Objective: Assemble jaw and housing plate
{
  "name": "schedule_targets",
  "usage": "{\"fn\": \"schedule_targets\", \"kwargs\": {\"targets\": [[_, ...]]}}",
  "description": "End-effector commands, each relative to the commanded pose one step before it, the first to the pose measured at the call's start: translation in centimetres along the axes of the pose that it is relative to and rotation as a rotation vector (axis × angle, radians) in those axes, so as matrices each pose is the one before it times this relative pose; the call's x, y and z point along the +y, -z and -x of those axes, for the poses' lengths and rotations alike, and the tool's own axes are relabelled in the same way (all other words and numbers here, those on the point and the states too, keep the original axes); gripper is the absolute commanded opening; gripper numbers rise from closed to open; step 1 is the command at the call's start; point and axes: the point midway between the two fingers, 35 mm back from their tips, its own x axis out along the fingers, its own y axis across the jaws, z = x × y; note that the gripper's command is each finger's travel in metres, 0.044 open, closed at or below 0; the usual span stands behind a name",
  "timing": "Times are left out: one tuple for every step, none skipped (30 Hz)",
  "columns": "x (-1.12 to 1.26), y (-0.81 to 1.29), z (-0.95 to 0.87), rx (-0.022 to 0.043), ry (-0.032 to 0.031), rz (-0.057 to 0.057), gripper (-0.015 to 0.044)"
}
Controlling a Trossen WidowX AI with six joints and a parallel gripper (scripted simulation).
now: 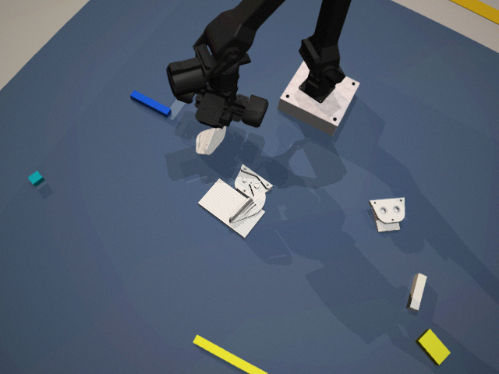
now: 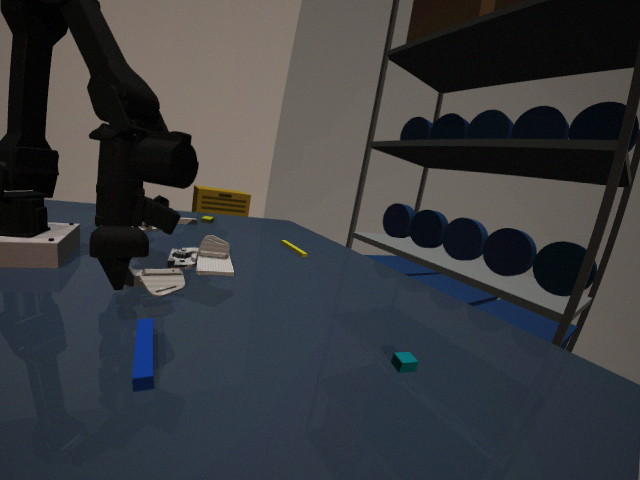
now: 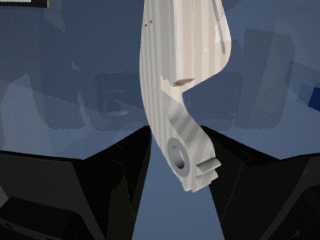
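The loose white jaw [image 1: 209, 141] [image 2: 164, 281] [image 3: 160, 65] has a toothed end with a round hole. My gripper [image 1: 224, 125] [image 2: 119, 285] [image 3: 174, 132] is shut on this toothed end, one finger on each side, low over the table. The wide part of the jaw points away from the fingers. The white base [image 1: 242, 175] has small round features on top. The other jaw [image 1: 257, 202] [image 2: 214, 246] is at the base and reaches over a ribbed slab [image 1: 219, 197] [image 2: 214, 267]. The housing plate [image 1: 390, 215], with two holes, lies apart on a small ribbed support.
A blue bar [image 1: 150, 104] [image 2: 144, 351] lies near the gripper. A teal cube [image 1: 36, 178] [image 2: 405, 361], a yellow bar [image 1: 228, 354] [image 2: 294, 248], a white bar [image 1: 418, 291] and a yellow block [image 1: 433, 346] lie farther off. The arm's pale mounting block [image 1: 298, 108] [image 2: 31, 253] stands behind.
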Motion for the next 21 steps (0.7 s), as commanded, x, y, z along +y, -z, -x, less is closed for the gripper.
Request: {"fn": "schedule_targets", "kwargs": {"targets": [[0.054,-0.071,-0.052,-0.00442,-0.00380,-0.0003,0.0052],[0.000,0.000,0.000,0.00000,0.00000,0.0000,0.0037],[0.000,0.000,0.000,0.00000,0.00000,0.0000,0.0037],[0.000,0.000,0.000,0.00000,0.00000,0.0000,0.0037],[0.000,0.000,0.000,0.00000,0.00000,0.0000,0.0037],[0.000,0.000,0.000,0.00000,0.00000,0.0000,0.0037],[0.000,0.000,0.000,0.00000,0.00000,0.0000,0.0037],[0.000,0.000,0.000,0.00000,0.00000,0.0000,0.0037],[-0.002,-0.002,0.016,0.00000,0.00000,0.0000,0.0037],[-0.005,-0.005,0.048,-0.00001,0.00001,0.0000,0.0037],[-0.008,-0.007,0.081,-0.00001,0.00001,0.0000,0.0037],[-0.010,-0.009,0.097,-0.00002,0.00001,0.0000,0.0037],[-0.009,-0.008,0.097,-0.00002,0.00001,0.0000,0.0037],[-0.009,-0.008,0.098,-0.00001,0.00001,0.0000,0.0037],[-0.009,-0.008,0.098,-0.00001,0.00001,0.0000,0.0037],[-0.008,-0.007,0.098,-0.00001,0.00001,0.0000,0.0037],[-0.008,-0.007,0.098,-0.00001,0.00001,0.0000,0.0037],[-0.008,-0.007,0.098,-0.00001,0.00001,0.0000,0.0037],[-0.007,-0.006,0.099,-0.00001,0.00001,0.0000,0.0037],[-0.007,-0.006,0.099,-0.00001,0.00001,0.0000,0.0037],[-0.007,-0.006,0.099,-0.00001,0.00001,0.0000,0.0037]]}}
